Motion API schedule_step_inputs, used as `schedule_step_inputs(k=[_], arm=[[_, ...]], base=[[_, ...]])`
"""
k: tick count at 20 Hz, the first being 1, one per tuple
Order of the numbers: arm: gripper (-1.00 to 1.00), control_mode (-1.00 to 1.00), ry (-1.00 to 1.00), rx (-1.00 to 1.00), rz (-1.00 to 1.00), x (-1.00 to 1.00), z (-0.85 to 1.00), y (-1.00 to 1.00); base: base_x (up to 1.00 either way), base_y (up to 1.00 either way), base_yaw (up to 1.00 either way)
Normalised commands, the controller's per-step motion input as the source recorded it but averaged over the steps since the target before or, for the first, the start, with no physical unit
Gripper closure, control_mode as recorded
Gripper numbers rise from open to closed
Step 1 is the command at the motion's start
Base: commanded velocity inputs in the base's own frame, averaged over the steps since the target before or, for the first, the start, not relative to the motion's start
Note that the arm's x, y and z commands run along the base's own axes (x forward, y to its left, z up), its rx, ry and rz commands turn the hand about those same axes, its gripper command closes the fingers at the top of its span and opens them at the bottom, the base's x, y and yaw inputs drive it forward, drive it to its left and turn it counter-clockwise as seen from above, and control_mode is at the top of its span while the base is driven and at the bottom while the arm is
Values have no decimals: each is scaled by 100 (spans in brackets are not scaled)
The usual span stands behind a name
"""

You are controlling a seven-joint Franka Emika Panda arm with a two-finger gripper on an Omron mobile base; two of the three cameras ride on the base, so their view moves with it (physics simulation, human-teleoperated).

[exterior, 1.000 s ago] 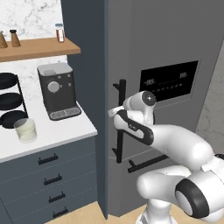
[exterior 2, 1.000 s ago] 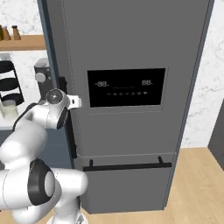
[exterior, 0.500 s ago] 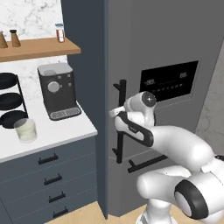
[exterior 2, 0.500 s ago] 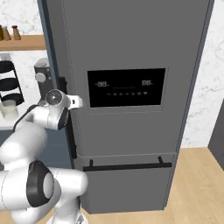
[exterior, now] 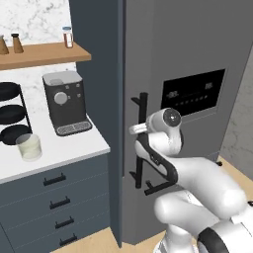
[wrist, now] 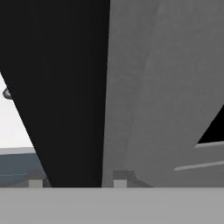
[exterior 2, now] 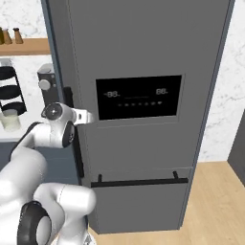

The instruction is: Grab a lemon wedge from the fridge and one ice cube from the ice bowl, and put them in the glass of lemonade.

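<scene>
The tall dark grey fridge (exterior: 188, 49) (exterior 2: 143, 48) stands very slightly open, with its black display panel (exterior: 192, 94) facing me. My gripper (exterior: 136, 129) (exterior 2: 76, 116) is at the door's vertical black bar handle (exterior: 143, 106). In the hand view that handle (wrist: 65, 87) fills the gap between my fingertips (wrist: 120, 179), so the gripper (wrist: 78, 181) is shut on it. The glass of lemonade (exterior: 28, 147) (exterior 2: 9, 119) sits on the white counter to the left. The lemon wedge is hidden inside the fridge, and the ice bowl is out of view.
A dark coffee machine (exterior: 66, 101) and a black three-tier rack (exterior: 11, 113) stand on the counter (exterior: 74, 148). Small bottles sit on a wooden shelf (exterior: 44, 52) above. Dark drawers (exterior: 54, 197) lie below, and a horizontal bar handle (exterior 2: 139, 182) crosses the fridge's lower drawer.
The wrist has moved out slightly with the handle. The fridge door has swung out a little; the things on the counter look unchanged.
</scene>
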Motion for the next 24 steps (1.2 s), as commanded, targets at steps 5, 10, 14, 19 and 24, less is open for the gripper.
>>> schedule_step_inputs(k=[5,10,14,19,24], arm=[[100,-100,0,10,-18,-45,9,-100],[100,-100,3,15,-17,-64,26,-100],[100,-100,9,14,-17,-59,38,-100],[100,-100,9,13,-16,-66,35,-100],[100,-100,2,13,-17,-72,22,-100]], base=[[0,0,0],[0,0,0],[0,0,0],[0,0,0],[0,0,0]])
